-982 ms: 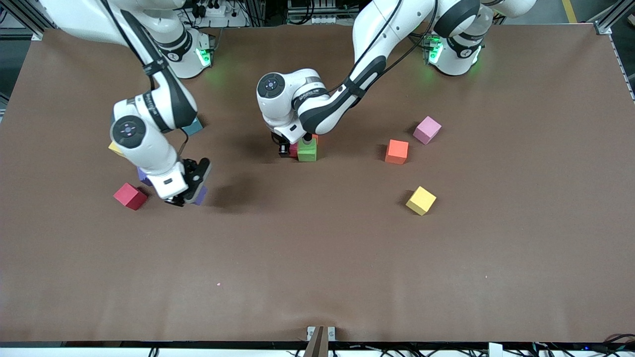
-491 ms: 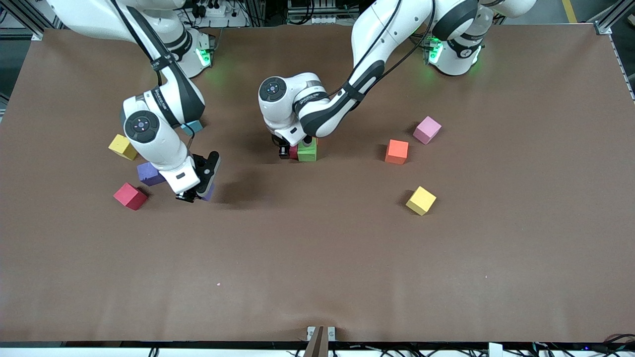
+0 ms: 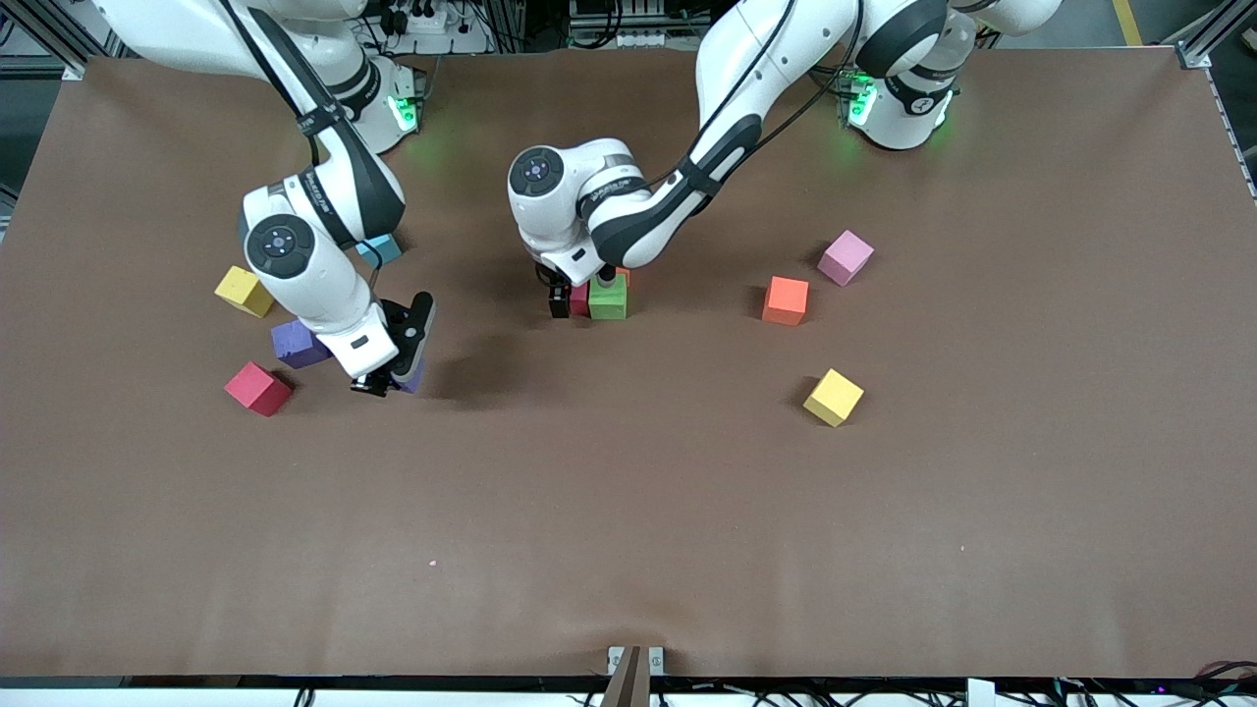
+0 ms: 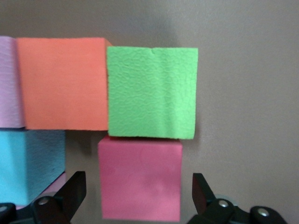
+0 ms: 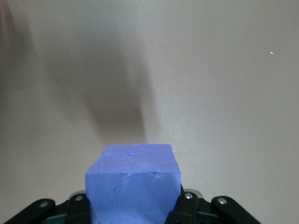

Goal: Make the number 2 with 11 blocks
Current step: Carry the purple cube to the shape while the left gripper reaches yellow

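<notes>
Near the table's middle, the number 2 shows as a group of touching blocks. In the left wrist view these are a green block [image 4: 152, 91], an orange block [image 4: 63, 84], a light blue block [image 4: 30, 165] and a red block [image 4: 140, 179]. My left gripper [image 4: 138, 183] is open and straddles the red block [image 3: 579, 299], with a gap on each side. The green block [image 3: 608, 298] touches the red one. My right gripper [image 3: 385, 381] is shut on a purple block [image 5: 133, 184], above the table toward the right arm's end.
Loose blocks lie toward the right arm's end: yellow [image 3: 244, 292], purple [image 3: 298, 344], red [image 3: 257, 389], light blue [image 3: 381, 250]. Toward the left arm's end lie pink [image 3: 846, 257], orange [image 3: 786, 300] and yellow [image 3: 833, 397].
My left gripper has opened and let go of the red block beside the green one. My right arm has carried the purple block a little toward the table's middle.
</notes>
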Robot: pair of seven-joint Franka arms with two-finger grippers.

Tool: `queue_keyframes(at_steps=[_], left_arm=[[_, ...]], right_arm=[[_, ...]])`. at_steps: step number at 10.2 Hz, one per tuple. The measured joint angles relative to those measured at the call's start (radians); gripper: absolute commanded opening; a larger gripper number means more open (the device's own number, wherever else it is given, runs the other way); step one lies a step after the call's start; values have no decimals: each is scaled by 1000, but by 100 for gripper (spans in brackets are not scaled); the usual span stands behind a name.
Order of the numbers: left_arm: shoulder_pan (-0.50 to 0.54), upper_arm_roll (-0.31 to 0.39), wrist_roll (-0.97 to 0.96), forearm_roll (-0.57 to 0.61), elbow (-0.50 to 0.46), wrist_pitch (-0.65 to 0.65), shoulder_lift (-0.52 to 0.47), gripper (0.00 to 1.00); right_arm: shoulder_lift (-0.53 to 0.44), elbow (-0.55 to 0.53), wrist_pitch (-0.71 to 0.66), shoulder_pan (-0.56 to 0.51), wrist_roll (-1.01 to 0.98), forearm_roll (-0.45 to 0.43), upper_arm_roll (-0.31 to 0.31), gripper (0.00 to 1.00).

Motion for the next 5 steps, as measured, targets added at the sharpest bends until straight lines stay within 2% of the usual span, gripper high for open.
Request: queue_keyframes(at_steps=[5], left_arm=[[35, -23, 77, 0, 6, -161, -115, 100]], right_arm=[[-1, -25, 3, 0, 0, 0, 42, 32]])
